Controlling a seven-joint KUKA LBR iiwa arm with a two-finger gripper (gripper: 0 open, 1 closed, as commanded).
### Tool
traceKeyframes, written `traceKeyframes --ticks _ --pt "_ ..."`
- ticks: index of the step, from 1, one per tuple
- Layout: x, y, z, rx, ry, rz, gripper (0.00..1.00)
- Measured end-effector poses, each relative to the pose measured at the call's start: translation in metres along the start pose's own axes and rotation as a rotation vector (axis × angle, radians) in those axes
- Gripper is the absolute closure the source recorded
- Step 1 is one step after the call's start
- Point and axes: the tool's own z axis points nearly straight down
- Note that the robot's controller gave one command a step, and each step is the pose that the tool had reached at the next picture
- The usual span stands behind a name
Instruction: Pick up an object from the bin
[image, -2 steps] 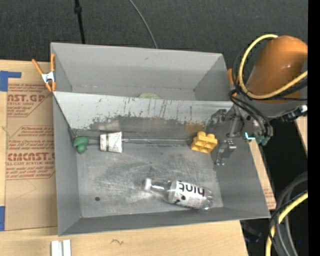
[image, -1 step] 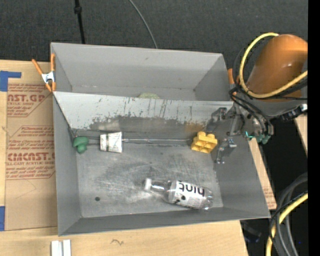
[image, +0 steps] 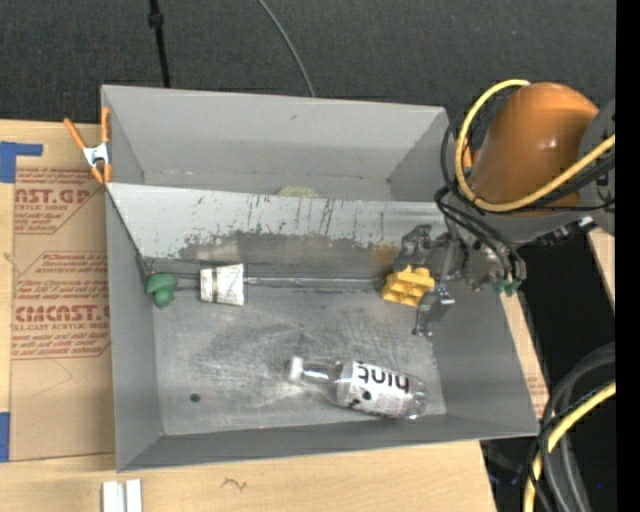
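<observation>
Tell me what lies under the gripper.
Under the gripper there is a yellow block. The block lies between the gripper's two fingers. Whatever the wrist covers cannot be seen.

The hand (image: 432, 305) is seen low at the right side of the grey bin (image: 200, 400), with a yellow ribbed block (image: 407, 288) between its fingers. A green object (image: 160, 288) and a white tube lie along the back wall. A clear bottle (image: 365, 388) with black lettering is laid on its side near the front.
</observation>
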Motion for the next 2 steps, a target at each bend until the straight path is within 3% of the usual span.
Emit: traceKeyframes --ticks 1,2 --pt "0.037 0.011 0.053 -0.001 -0.003 -0.017 0.0" --pt "0.035 0.019 0.091 -0.002 0.009 -0.065 0.0"
